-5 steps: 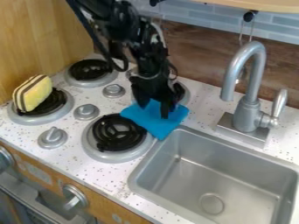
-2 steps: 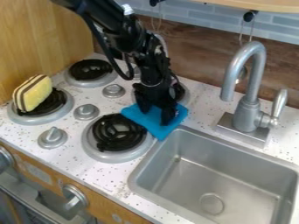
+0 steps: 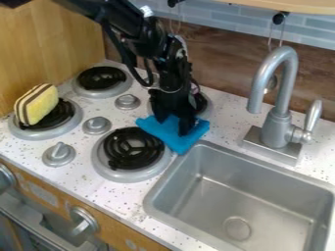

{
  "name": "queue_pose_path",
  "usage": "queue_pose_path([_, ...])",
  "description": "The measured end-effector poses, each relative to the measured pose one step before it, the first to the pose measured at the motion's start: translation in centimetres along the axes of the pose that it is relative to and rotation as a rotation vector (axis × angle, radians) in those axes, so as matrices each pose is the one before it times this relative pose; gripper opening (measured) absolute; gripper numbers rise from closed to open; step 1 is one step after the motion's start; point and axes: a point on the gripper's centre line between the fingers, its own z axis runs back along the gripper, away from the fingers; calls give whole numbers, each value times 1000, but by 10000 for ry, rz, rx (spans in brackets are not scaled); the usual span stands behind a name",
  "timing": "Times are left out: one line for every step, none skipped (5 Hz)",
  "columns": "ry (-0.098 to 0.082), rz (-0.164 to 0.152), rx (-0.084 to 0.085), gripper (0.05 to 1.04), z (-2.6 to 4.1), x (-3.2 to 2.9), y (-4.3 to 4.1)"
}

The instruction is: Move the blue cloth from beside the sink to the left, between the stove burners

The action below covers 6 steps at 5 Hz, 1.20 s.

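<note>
The black gripper (image 3: 171,126) points down onto the blue cloth (image 3: 177,140), between the front right burner and the sink's back left corner. Its two fingers stand apart, one toward the cloth's left part and one near its middle right, with blue fabric showing between them. The cloth lies crumpled on the counter, its right part slightly raised. Whether the fingertips press on it or only hover cannot be told. Behind the gripper, the back right burner (image 3: 204,105) is partly hidden.
The front right burner (image 3: 132,149) is just left of the cloth. A metal sink (image 3: 216,196) lies to the front right, with a tall faucet (image 3: 276,117) behind it. A yellow and brown striped toy (image 3: 38,105) rests on the left burner. Knobs (image 3: 97,125) rise between the burners.
The gripper first moved slightly toward the front, then back a little and left. The upper arm has shifted, and the cloth's right edge has drawn in and creased.
</note>
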Motion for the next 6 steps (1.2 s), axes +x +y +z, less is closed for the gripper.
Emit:
queue_pose_path([140, 634, 320, 1010, 406, -144, 2745])
queue_pose_path([605, 809, 283, 1010, -153, -1674, 3324])
queue_pose_path([441, 568, 290, 1010, 73, -1007, 2014])
queue_pose_path([252, 404, 292, 1010, -146, -671, 1892])
queue_pose_path([293, 382, 273, 1009, -1242, -107, 2036])
queue_pose_path([-43, 243, 292, 1007, -670, 1228, 1068])
